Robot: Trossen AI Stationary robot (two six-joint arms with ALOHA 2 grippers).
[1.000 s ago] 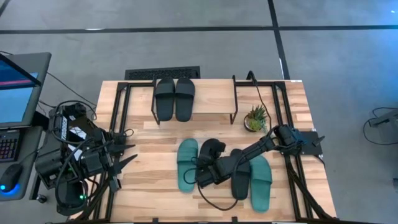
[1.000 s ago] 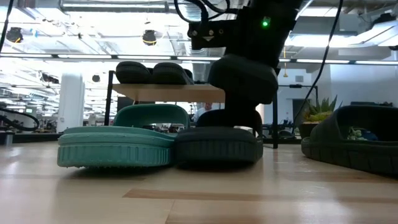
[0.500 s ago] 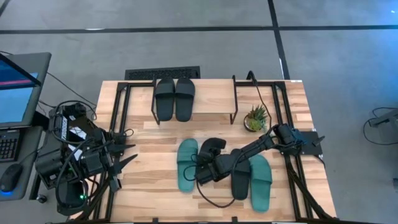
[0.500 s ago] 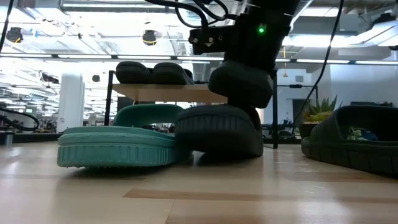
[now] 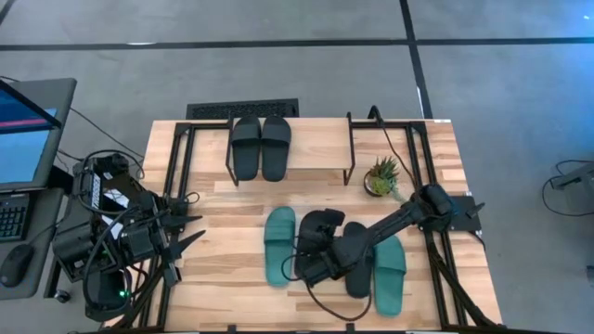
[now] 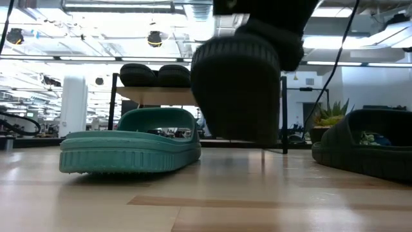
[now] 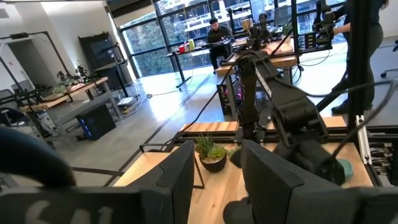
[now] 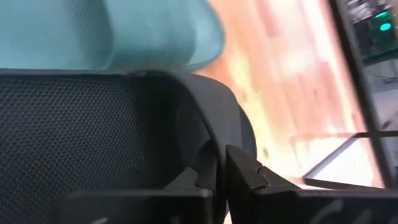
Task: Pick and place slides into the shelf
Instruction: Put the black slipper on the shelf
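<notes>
My right gripper (image 5: 316, 254) is shut on a black slide (image 5: 320, 230) above the table's middle; the low view shows this slide (image 6: 238, 87) tipped up, sole toward the near edge. A teal slide (image 5: 278, 246) lies flat on its sole just to its left. Another black slide (image 5: 358, 264) and a second teal one (image 5: 390, 272) lie to the right, partly under my right arm. Two black slides (image 5: 261, 147) rest on the shelf (image 5: 316, 160) at the far side. My left gripper (image 7: 214, 177) waits open at the table's left edge. My right gripper pinches the edge of the black slide's strap (image 8: 208, 142) between its two fingers (image 8: 245, 168). They come slanting down from the table's right side. The slide is lifted clear of the table and tilted steeply, its textured footbed (image 8: 74, 130) facing the gripper.
A small potted plant (image 5: 381, 176) stands right of the shelf. Black wire frames (image 5: 181, 167) run along both table sides. A monitor and keyboard (image 5: 23, 139) stand off the left edge. Bare wood lies in front of the shelf and at the near left.
My right gripper has taken hold of the black slide and risen. The slide lay flat beside the teal one; first its near end tipped up, and now it hangs clear of the table, steeply tilted. The teal slide stayed put.
</notes>
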